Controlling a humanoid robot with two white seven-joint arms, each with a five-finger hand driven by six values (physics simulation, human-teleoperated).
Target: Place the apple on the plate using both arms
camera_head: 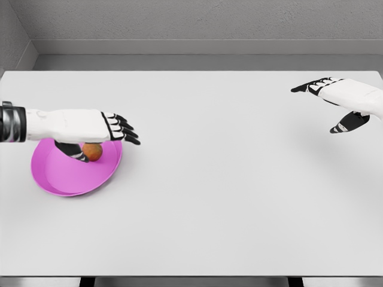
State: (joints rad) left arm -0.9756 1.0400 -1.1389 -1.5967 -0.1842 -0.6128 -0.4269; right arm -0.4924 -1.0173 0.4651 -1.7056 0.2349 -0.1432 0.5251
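An orange-red apple [93,151] lies inside the magenta plate [66,176] at the left of the white table. My left hand [119,128] hovers just above the apple with fingers stretched out to the right and its thumb hanging beside the fruit; the fingers are not closed on it. Far away at the right edge, my right hand [326,95] floats over the table with flat, spread fingers and holds nothing.
The white table [221,197] stretches between the two hands. A grey wall [191,24] runs behind its far edge.
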